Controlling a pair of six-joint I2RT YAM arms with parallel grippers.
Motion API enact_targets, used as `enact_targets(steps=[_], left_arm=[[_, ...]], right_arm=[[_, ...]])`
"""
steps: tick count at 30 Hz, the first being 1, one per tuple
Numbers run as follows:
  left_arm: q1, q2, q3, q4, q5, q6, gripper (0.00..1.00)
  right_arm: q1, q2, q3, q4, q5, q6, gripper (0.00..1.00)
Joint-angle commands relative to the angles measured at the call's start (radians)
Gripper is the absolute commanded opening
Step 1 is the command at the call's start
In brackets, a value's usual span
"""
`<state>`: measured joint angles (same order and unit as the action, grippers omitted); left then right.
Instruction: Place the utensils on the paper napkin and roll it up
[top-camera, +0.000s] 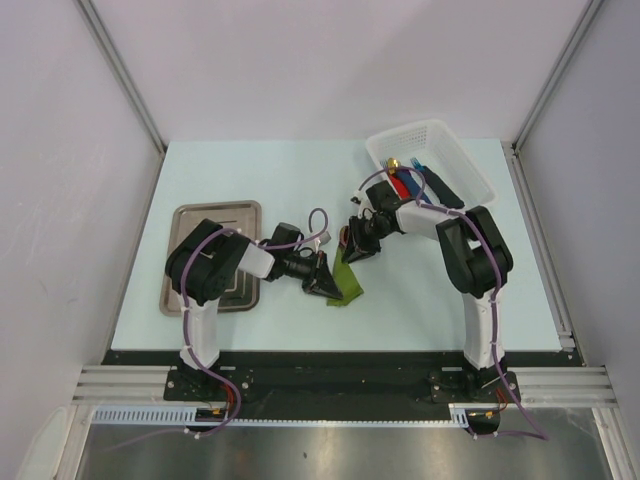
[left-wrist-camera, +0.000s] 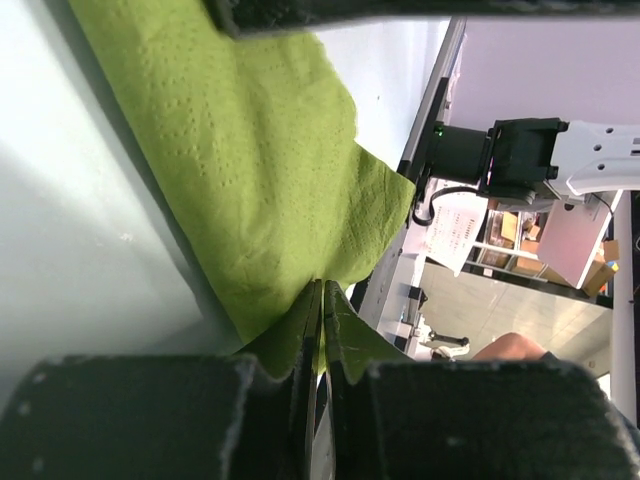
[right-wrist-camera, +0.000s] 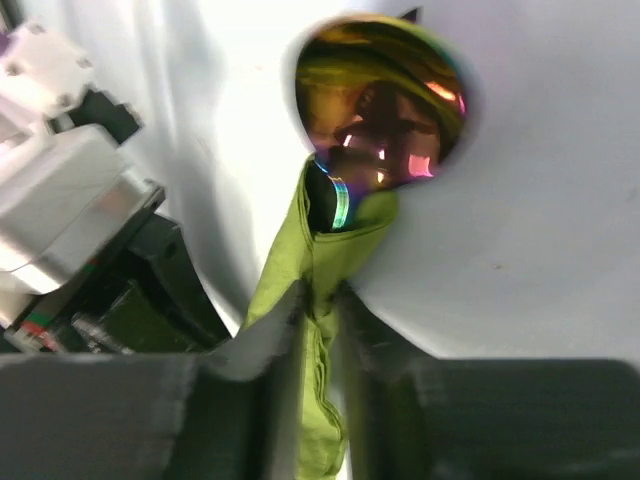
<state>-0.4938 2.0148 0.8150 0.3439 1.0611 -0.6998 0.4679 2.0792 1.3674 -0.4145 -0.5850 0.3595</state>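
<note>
Left pincer (left-wrist-camera: 322, 305) nips paper napkin (left-wrist-camera: 250, 150) edge — right pincer (right-wrist-camera: 320, 300) (closing) opposite.

Far table (top-camera: 250, 170) open; tray (top-camera: 200, 212) left, basket (top-camera: 470, 172) right.

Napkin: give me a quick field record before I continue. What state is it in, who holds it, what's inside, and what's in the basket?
napkin: green, bunched into a loose roll between the grippers
left gripper: shut on the napkin
right gripper: closing on the napkin, just below the spoon
spoon: iridescent bowl sticks out of the roll's end
basket: holds a red-handled piece and other items
tray: left of the napkin
</note>
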Motion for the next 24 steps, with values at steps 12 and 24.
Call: enact_targets(steps=[12,24], left_arm=[[0.044,-0.174,0.027,-0.028,-0.142,0.077,0.32],[0.170,-0.459,0.151,-0.338,-0.315,0.353,0.73]], right_arm=[[-0.040,-0.019,-0.007,0.080,-0.041,0.006,0.00],[-0.060,-0.165,-0.024,0.198,-0.117,0.047,0.00]])
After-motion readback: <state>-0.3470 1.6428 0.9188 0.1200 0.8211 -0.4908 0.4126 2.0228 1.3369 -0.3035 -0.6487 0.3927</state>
